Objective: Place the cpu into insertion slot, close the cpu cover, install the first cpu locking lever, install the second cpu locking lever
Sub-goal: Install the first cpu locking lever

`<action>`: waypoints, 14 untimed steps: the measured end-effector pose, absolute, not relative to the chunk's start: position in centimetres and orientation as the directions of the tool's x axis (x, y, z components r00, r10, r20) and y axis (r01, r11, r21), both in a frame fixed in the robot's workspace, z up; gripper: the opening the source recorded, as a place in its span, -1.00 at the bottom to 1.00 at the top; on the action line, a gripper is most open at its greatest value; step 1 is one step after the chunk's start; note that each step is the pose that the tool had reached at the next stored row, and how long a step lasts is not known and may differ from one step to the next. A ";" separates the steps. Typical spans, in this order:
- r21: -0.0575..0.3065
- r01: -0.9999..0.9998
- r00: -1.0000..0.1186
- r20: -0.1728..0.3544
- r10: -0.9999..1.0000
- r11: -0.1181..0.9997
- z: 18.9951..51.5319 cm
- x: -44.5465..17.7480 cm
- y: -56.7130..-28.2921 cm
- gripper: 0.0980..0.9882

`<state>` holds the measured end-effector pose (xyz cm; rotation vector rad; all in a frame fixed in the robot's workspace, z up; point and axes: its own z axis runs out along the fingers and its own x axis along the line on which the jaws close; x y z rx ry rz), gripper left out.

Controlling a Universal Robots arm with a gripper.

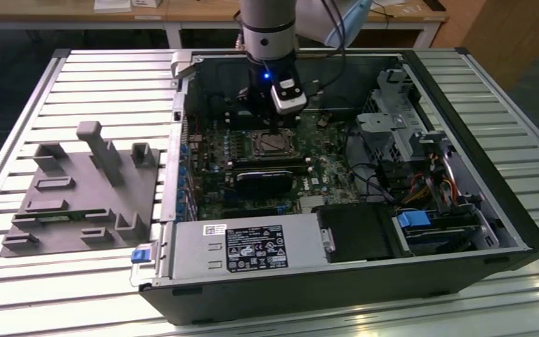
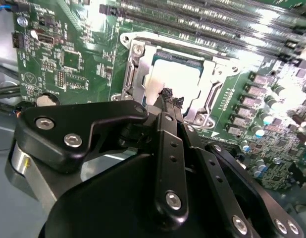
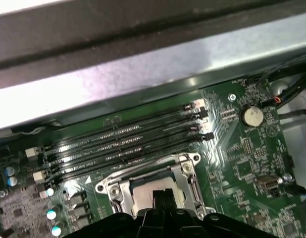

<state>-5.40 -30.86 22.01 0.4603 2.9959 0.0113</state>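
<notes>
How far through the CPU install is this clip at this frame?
Done: the cpu sits in the insertion slot, and the cpu cover lies flat around it, its window showing the shiny top. In hand: the gripper hovers just above the socket with jaws together, holding nothing visible. Left: nothing that shows, as both locking levers look latched.

You see cpu (image 2: pixel 175 79) top bright, glossy metal; cpu cover (image 2: pixel 135 74) shiny silver metal, smooth; gripper (image 2: pixel 168 101) matt black plastic-looking links, steel screw heads; motherboard (image 3: pixel 242 163) green, semi-gloss; table slats (image 1: pixel 101 84) brushed grey metal
</notes>
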 end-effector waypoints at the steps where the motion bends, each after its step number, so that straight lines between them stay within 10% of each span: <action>1: 0.018 0.299 -0.948 -0.110 0.299 0.954 22.1 -5.4 -30.9 -0.98; 14: -0.016 0.299 -0.948 -0.120 0.295 0.954 22.2 -5.3 -31.6 -0.98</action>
